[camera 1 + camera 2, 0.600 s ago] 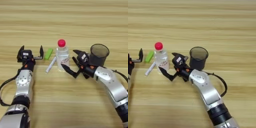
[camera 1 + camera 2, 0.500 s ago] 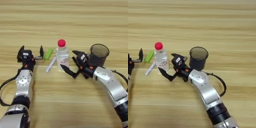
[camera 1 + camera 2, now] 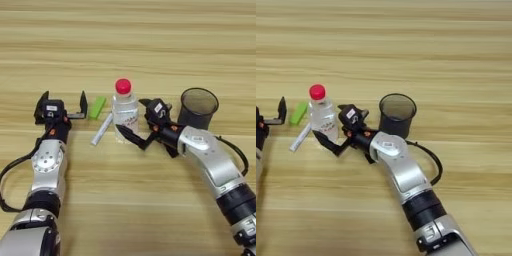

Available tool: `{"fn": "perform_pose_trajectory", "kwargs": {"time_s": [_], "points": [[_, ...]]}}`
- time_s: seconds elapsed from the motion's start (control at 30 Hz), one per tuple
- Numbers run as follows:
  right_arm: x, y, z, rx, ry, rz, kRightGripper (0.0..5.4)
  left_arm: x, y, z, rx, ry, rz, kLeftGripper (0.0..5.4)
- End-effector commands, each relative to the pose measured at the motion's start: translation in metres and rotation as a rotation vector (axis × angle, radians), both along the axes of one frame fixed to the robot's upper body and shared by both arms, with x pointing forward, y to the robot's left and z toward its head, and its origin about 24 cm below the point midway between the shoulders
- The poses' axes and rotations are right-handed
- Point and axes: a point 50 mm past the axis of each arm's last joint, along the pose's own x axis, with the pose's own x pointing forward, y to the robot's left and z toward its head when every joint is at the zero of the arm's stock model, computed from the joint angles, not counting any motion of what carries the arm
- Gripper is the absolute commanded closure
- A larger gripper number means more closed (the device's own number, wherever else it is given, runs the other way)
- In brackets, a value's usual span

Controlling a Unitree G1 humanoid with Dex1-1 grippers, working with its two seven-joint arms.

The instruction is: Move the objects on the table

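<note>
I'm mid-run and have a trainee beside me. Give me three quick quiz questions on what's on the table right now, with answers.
1. True or false: the bottle lies on its side.
2. Which object stands right of the right gripper? A) green block B) dark cup C) white marker
3. Fill in: the green block lies just right of the ____ gripper.

Key:
1. False; it stands upright, red cap up.
2. B, the dark cup.
3. Left; the left gripper has its fingers open, and the white marker lies beside the block.

Both eyes look down at a slant on the table [image 3: 150, 40] from behind the arms. Shared: bottle [image 3: 124, 107], cup [image 3: 397, 114] at mid-frame. Left eye reaches further left; right eye further right.
</note>
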Motion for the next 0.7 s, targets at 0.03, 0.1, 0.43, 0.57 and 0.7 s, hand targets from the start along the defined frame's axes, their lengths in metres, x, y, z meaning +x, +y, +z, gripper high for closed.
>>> {"fn": "perform_pose_trajectory", "kwargs": {"time_s": [0.03, 0.1, 0.43, 0.57, 0.7], "points": [[0.006, 0.006, 0.005, 0.011, -0.018, 0.011, 0.00, 0.002, -0.003, 0.001, 0.004, -0.001, -0.005, 0.03], [0.006, 0.009, 0.003, 0.010, -0.016, 0.021, 0.00, 0.002, -0.003, 0.000, 0.005, 0.000, -0.004, 0.03], [0.003, 0.020, -0.001, 0.017, -0.011, 0.053, 0.00, 0.002, -0.004, 0.000, 0.006, 0.001, -0.004, 0.03], [0.003, 0.021, -0.002, 0.022, -0.012, 0.054, 0.30, 0.001, -0.004, 0.000, 0.007, 0.000, -0.003, 0.00], [0.003, 0.021, -0.002, 0.029, -0.016, 0.054, 0.81, 0.001, -0.003, 0.000, 0.007, 0.001, -0.002, 0.00]]}}
